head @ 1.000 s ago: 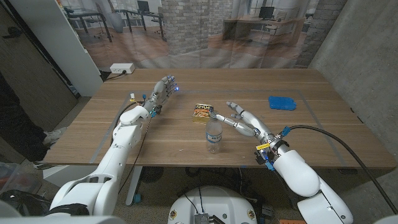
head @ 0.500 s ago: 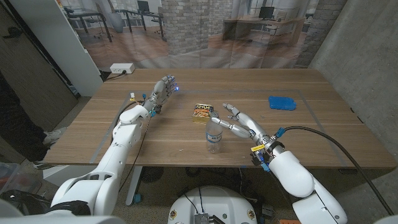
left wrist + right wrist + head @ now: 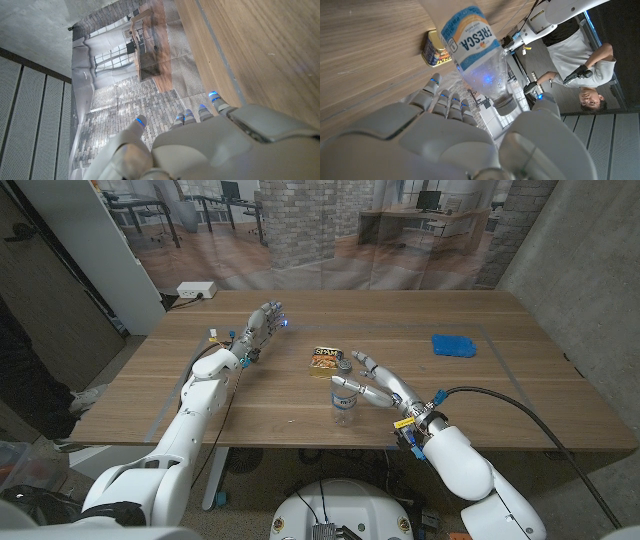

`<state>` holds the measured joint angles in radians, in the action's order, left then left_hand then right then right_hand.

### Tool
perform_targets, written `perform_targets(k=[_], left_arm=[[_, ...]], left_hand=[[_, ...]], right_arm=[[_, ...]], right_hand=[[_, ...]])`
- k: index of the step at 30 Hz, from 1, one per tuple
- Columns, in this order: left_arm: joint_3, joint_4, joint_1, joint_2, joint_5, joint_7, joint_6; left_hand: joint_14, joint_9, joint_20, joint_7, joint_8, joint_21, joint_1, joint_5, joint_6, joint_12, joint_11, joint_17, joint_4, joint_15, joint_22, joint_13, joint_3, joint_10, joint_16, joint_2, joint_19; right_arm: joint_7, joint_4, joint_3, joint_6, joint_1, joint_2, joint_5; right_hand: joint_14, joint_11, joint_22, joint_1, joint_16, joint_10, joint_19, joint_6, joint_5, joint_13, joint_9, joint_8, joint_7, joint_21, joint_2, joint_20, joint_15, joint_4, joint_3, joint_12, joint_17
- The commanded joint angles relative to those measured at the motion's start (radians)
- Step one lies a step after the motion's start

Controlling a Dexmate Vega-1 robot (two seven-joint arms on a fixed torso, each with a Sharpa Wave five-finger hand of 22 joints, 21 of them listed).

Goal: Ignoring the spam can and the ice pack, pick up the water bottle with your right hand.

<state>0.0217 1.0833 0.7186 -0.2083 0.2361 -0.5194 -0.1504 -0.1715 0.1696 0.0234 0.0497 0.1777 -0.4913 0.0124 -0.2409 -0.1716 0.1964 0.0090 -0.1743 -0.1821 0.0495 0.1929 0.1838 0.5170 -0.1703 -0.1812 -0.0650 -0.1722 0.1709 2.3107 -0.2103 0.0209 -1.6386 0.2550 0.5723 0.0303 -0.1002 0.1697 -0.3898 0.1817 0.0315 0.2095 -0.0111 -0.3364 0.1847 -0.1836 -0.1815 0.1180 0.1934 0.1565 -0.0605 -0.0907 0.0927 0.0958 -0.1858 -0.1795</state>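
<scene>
A clear water bottle with a blue and white label stands upright near the table's front middle; the right wrist view shows the water bottle between thumb and fingers. My right hand is at the bottle's right side at cap height, fingers spread behind it and thumb in front, without a visible grip; the right hand looks along its own back. The spam can lies just behind the bottle, and the spam can is beyond my fingertips. The blue ice pack lies far right. My left hand is raised at the left with fingers extended and nothing in it; the left hand faces the table's far edge.
The wooden table has bare room to the right and front left. A white power strip sits at the back left corner. A person holding controllers stands left of the table.
My right hand has slid left along the table to the bottle, so its thumb and fingers now bracket the bottle's upper part. The left arm has stayed still.
</scene>
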Motion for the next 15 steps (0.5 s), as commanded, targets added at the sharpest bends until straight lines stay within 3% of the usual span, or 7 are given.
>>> perform_targets(k=[1, 15], left_arm=[[0.0, 0.016, 0.009, -0.004, -0.003, -0.002, 0.005], [-0.003, 0.035, 0.017, -0.011, 0.0, -0.002, 0.016]], left_hand=[[-0.077, 0.004, 0.007, 0.009, 0.003, 0.0, 0.0, -0.006, -0.075, 0.004, 0.001, -0.006, 0.0, 0.003, 0.002, 0.002, -0.005, -0.06, -0.006, -0.103, -0.057], [-0.077, 0.004, 0.007, 0.009, 0.003, 0.001, 0.0, -0.006, -0.076, 0.005, 0.003, -0.006, 0.0, 0.002, 0.002, 0.002, -0.005, -0.06, -0.006, -0.103, -0.056]], right_arm=[[-0.029, -0.018, -0.033, -0.009, -0.001, -0.007, 0.051], [-0.029, -0.037, -0.08, -0.039, 0.014, -0.012, 0.122]], right_hand=[[-0.003, 0.001, 0.003, -0.024, 0.006, -0.019, 0.005, -0.023, -0.008, 0.005, -0.003, 0.003, 0.021, -0.001, -0.005, 0.007, 0.006, 0.012, -0.003, 0.005, -0.001], [-0.012, 0.007, 0.003, -0.065, 0.004, -0.048, 0.004, -0.064, -0.02, 0.005, -0.004, 0.005, 0.015, -0.002, -0.009, 0.017, 0.016, 0.03, -0.007, 0.007, -0.001]])
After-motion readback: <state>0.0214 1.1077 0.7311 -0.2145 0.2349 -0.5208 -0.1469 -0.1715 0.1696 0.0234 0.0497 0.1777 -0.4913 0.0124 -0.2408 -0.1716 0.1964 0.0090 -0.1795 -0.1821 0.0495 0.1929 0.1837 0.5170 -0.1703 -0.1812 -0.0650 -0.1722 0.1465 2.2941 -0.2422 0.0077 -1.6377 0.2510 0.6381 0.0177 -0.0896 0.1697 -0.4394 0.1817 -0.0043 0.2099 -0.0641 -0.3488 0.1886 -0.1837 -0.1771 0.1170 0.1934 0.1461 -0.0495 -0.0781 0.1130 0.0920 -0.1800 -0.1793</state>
